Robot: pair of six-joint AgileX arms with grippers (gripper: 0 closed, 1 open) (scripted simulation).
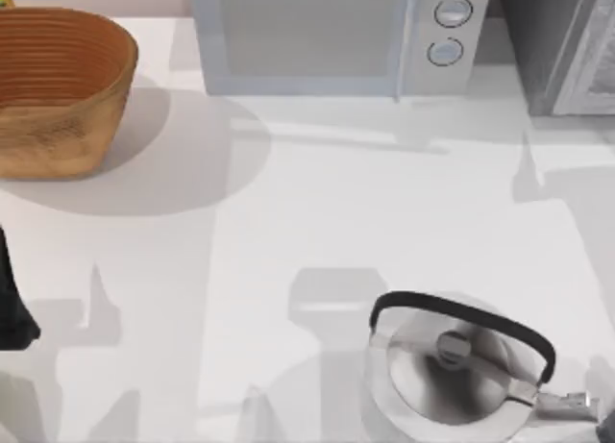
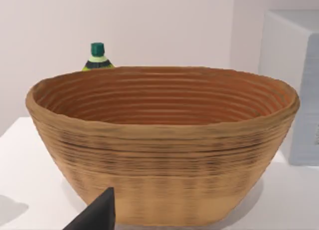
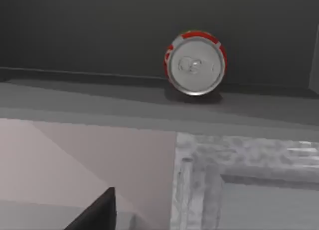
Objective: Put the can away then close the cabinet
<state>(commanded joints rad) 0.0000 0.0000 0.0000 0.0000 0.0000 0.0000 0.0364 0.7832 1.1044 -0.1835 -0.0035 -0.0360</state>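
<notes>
Inside the dark cabinet (image 3: 99, 35) the can (image 3: 195, 63) lies on its side, silver top facing out, beside the pale marbled door frame (image 3: 239, 155), while on the table (image 1: 288, 232) the basket (image 1: 58, 87), microwave (image 1: 327, 35) and kettle (image 1: 452, 366) stand well apart.

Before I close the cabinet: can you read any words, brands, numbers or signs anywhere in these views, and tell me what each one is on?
No text can be read.
Can, lying on its side in the dark cabinet: only the silver top and red rim face the camera, no lettering legible.
Bottle behind the basket: banded label, no legible words.
Microwave: two round dials, no legible markings.
Kettle: no markings.
</notes>
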